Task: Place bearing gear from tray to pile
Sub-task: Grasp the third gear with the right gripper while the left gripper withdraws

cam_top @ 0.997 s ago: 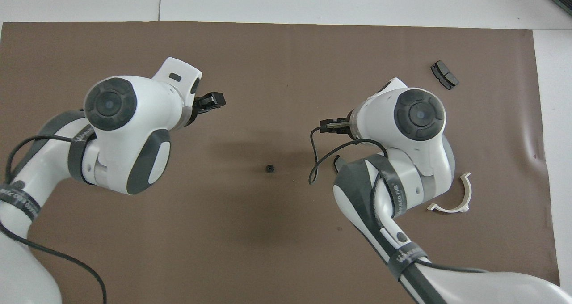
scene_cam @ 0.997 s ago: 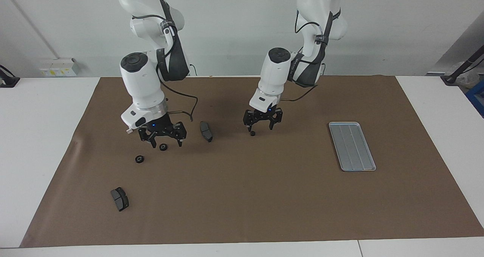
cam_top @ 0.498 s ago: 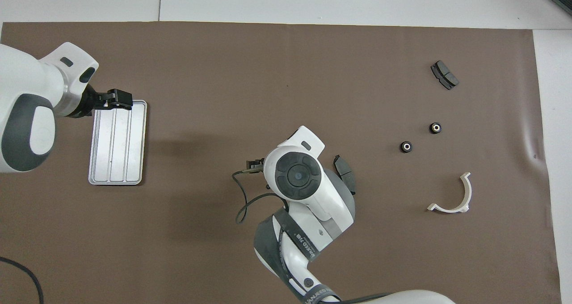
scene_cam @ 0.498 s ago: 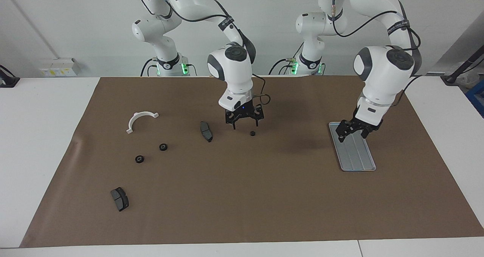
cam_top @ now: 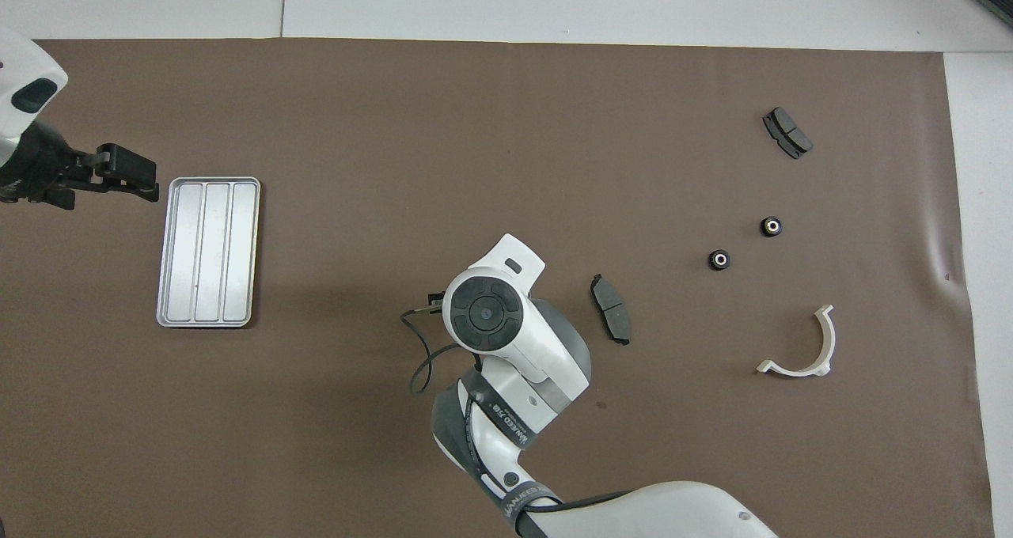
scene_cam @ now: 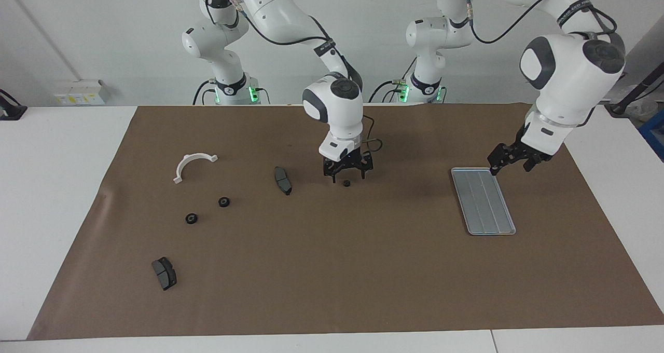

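Facing view, half a second on: the right gripper (scene_cam: 347, 171), fingers spread, has shifted to hang just over a small black gear (scene_cam: 346, 183) at mid-mat, while the left gripper (scene_cam: 511, 160), also spread, has risen to hover by the tray's nearer end. Overhead, the right arm hides that gear, yet the tray's (cam_top: 207, 251) bare grooves show plainly. Two more gears (scene_cam: 223, 202) lie with the pile.

White table (scene_cam: 62, 187) under brown mat (scene_cam: 337, 270)
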`<state>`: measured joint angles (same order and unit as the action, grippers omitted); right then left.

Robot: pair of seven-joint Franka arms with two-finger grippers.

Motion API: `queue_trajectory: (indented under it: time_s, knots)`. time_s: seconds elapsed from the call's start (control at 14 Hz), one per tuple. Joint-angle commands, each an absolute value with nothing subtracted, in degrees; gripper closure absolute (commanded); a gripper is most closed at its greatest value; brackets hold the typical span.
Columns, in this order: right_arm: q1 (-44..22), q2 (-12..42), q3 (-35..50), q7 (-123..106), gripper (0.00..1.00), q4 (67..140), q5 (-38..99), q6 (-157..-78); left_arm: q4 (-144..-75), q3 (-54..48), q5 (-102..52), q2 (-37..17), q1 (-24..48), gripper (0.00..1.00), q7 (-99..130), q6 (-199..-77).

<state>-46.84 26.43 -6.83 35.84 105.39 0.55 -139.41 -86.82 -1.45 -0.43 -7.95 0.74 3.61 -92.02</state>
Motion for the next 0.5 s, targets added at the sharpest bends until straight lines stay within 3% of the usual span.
queue_trajectory:
  time_s: [0.0, 0.14, 0.43]
  knots:
    - [-46.6, 27.0, -6.7, 36.6, 0.31, 104.7, -0.5, -139.5, -79.0, -1.8, -0.2, -9.6, 0.6, 0.0, 2.9, -84.1]
    - [-46.8, 27.0, -6.8, 36.6, 0.43, 105.0, -0.4, -139.4, -76.6, -1.8, -0.2, -10.0, 0.8, 0.0, 2.9, -80.6]
    - [-46.8, 27.0, -6.7, 36.6, 0.48, 105.2, -0.4, -139.2, -81.2, -2.1, -0.1, -9.0, 1.2, 0.0, 2.8, -87.6]
